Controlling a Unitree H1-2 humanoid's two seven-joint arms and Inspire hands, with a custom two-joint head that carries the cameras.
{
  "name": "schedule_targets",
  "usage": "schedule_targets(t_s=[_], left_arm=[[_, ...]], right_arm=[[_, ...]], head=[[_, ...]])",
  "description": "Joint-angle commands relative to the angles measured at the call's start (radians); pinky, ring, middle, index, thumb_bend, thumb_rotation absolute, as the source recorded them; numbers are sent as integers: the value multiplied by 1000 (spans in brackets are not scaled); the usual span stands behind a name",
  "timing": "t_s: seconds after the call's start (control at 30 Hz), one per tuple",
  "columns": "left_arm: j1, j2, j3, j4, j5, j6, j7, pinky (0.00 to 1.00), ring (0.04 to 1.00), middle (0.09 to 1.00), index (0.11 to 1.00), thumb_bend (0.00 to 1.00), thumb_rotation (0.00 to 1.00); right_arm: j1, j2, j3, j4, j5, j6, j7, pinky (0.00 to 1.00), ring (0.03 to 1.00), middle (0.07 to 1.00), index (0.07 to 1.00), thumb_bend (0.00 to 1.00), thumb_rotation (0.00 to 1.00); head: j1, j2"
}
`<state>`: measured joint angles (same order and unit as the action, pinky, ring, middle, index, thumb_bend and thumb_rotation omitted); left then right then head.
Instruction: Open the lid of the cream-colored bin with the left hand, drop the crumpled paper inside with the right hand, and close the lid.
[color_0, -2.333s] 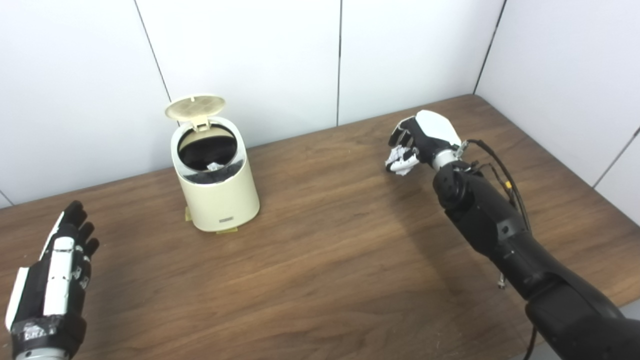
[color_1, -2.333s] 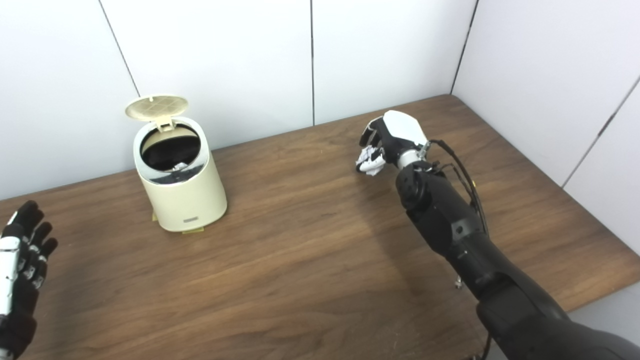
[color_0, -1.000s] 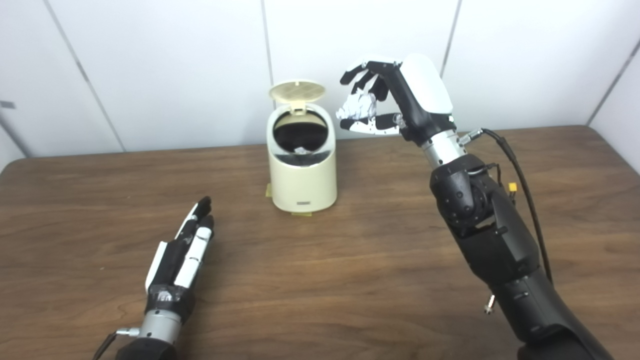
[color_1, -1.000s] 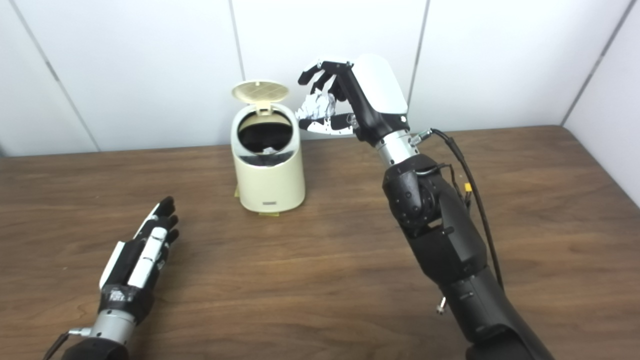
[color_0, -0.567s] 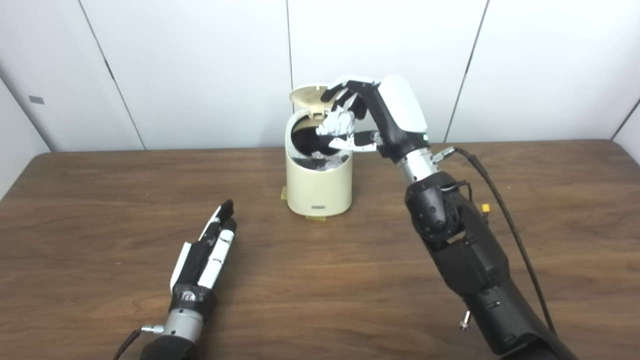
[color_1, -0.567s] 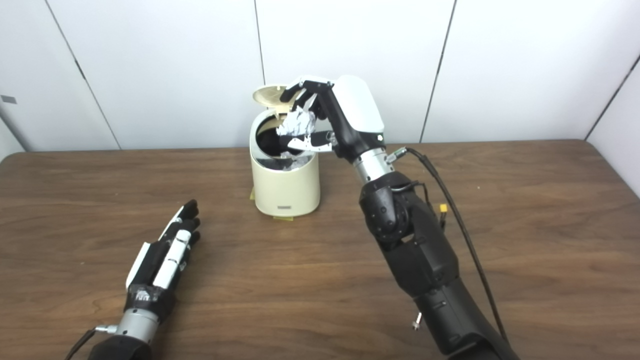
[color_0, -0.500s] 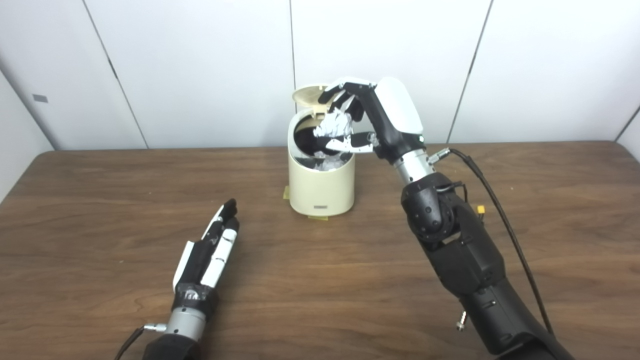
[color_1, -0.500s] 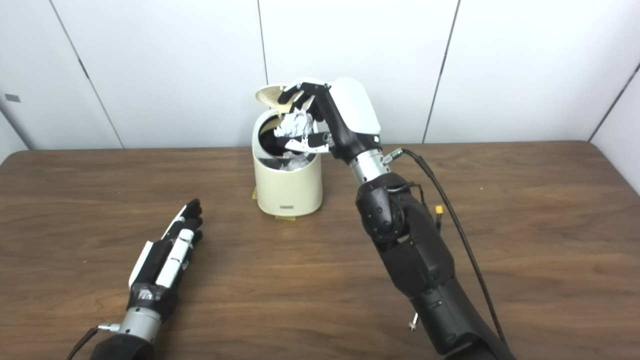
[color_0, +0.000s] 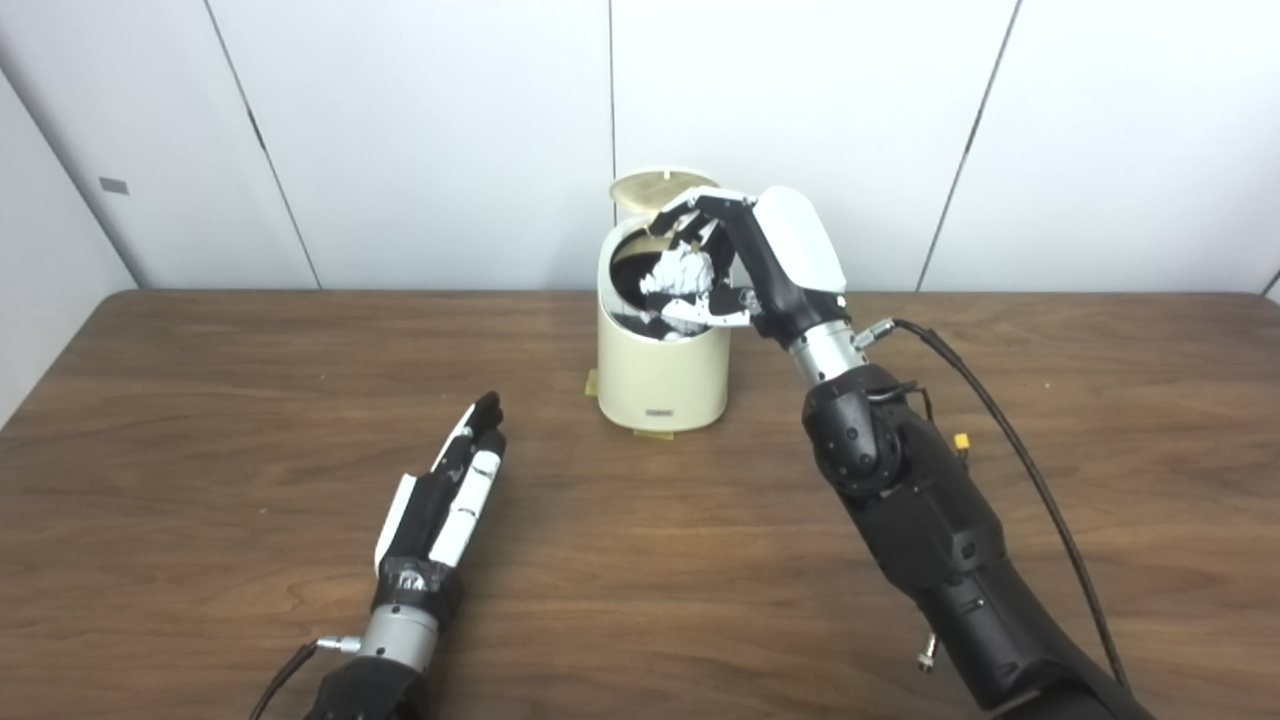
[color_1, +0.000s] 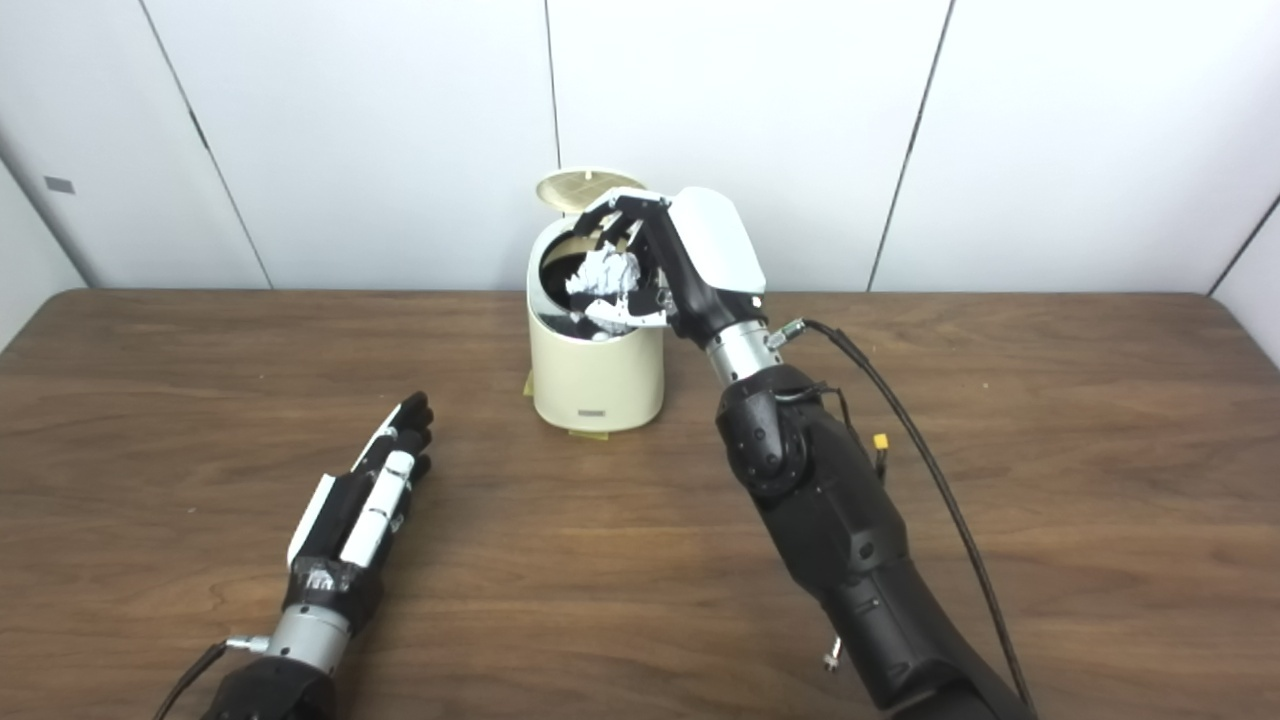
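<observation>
One crumpled paper (color_0: 682, 272), white, cupped in the right hand (color_0: 745, 265) between curled fingers (color_0: 690, 205) above and thumb below, grasped and poised directly over the open mouth of the bin (color_0: 660, 370). One cream-colored bin, standing upright on the wooden table (color_0: 200, 450) near the back wall, with one round lid (color_0: 655, 187) swung up behind the opening. More white scraps visible down inside the dark interior, too jumbled to count. Left hand (color_0: 445, 500) stretched flat above the table, fingers straight and close together, holding nothing, well apart from the bin and pointing roughly toward it. Two arms in all, the right one trailing one black cable (color_0: 1010, 450) across the wood.
</observation>
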<state>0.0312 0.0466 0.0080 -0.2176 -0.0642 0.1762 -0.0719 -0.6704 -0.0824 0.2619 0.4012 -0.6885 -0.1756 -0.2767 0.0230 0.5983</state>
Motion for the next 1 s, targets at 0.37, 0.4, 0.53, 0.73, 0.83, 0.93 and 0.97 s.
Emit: schedule_targets(t_s=[0.37, 0.4, 0.53, 0.73, 0.83, 0.93, 0.97], left_arm=[[-13, -2, -2, -48, 9, -17, 6, 1000, 1000, 976, 1000, 545, 764], [-12, -2, -3, -49, 12, -16, 7, 1000, 1000, 975, 1000, 545, 765], [-10, -3, -7, -51, 18, -16, 9, 1000, 1000, 971, 1000, 539, 767], [-9, -1, -10, -52, 19, -13, 6, 1000, 997, 970, 1000, 533, 757], [-9, -1, -13, -53, 25, -4, 6, 1000, 1000, 973, 1000, 565, 757], [-10, -9, -13, -50, 27, -3, 9, 1000, 1000, 973, 1000, 576, 752], [-11, -10, -12, -50, 26, -2, 9, 1000, 999, 973, 1000, 575, 748]], right_arm=[[-66, -31, 27, 14, -32, 19, 18, 457, 554, 616, 499, 522, 123], [-67, -31, 30, 15, -34, 20, 18, 461, 563, 626, 497, 522, 131], [-68, -35, 41, 16, -37, 23, 25, 473, 572, 634, 496, 523, 140], [-63, -38, 46, 2, -40, 43, 37, 491, 579, 623, 634, 833, 139], [-57, -39, 39, -5, -26, 45, 45, 494, 580, 612, 637, 866, 122], [-52, -43, 35, -6, -17, 36, 42, 474, 565, 610, 619, 870, 100], [-52, -45, 35, -4, -16, 32, 39, 466, 560, 608, 613, 871, 93]], head=[[-5, 5], [-3, 6], [-4, 6], [7, 7], [15, 7], [17, 9], [17, 9]])
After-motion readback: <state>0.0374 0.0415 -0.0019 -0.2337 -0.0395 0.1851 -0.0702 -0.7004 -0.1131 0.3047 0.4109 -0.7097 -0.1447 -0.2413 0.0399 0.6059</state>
